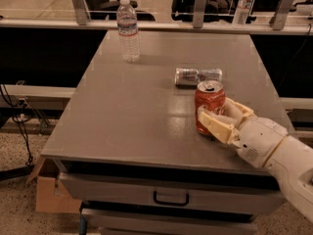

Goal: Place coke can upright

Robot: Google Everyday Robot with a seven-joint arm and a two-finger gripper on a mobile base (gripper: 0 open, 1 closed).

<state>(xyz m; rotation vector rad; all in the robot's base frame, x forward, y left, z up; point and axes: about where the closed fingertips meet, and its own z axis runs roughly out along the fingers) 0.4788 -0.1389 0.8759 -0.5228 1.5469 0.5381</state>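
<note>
The red coke can (209, 101) stands upright on the grey table (122, 116), right of its middle and near the front edge. My gripper (221, 116) reaches in from the lower right. Its cream fingers (214, 125) sit on either side of the can's lower half and are opening. The can's silver top with the pull tab faces up. The can's bottom seems to rest on the table.
A slim silver can (198, 76) lies on its side just behind the coke can. A clear water bottle (128, 31) stands at the back left. A railing with another bottle (243, 4) runs behind the table. A cardboard box (49, 195) sits on the floor at the left.
</note>
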